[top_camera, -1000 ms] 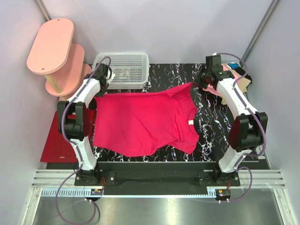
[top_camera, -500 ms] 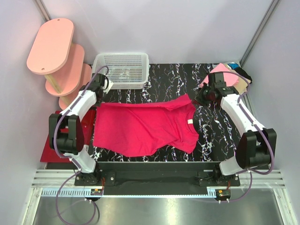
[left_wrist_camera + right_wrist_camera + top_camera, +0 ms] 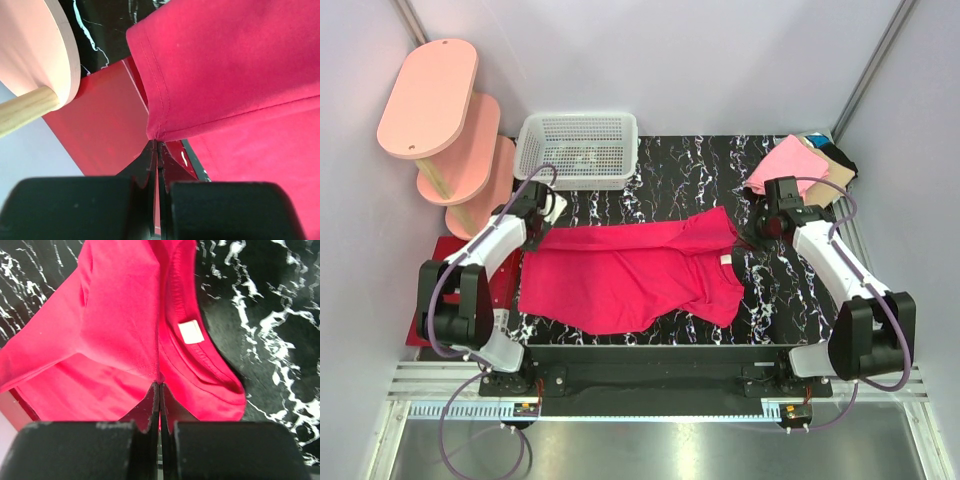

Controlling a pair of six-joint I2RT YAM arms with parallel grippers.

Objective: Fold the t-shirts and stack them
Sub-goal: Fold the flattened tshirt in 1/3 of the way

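Magenta-red cloth is filling the middle of the overhead view: the magenta-red t-shirt (image 3: 630, 275) is lying across the black marble table (image 3: 680, 165), collar toward the right. The left gripper (image 3: 542, 226) is sitting at the shirt's far left corner and the right gripper (image 3: 748, 232) at its far right corner, each touching the fabric's edge. Behind the right arm, the folded t-shirts (image 3: 788, 160) are resting in the far right corner, well apart from the white mesh basket (image 3: 582, 148).

Over to the left wrist camera: the left gripper (image 3: 156, 146) is showing its jaws pressed together, pinching the hemmed corner of the magenta-red t-shirt (image 3: 235, 75). That corner is hanging just above the dark red mat (image 3: 100, 125), with the pink shelf (image 3: 30, 45) to the left.

Now the right wrist camera: the right gripper (image 3: 159, 386) is also clamped tight, nipping a fold of the magenta-red t-shirt (image 3: 120, 330) beside the neckline. The white label (image 3: 191, 331) is showing inside the collar, just right of the grip.
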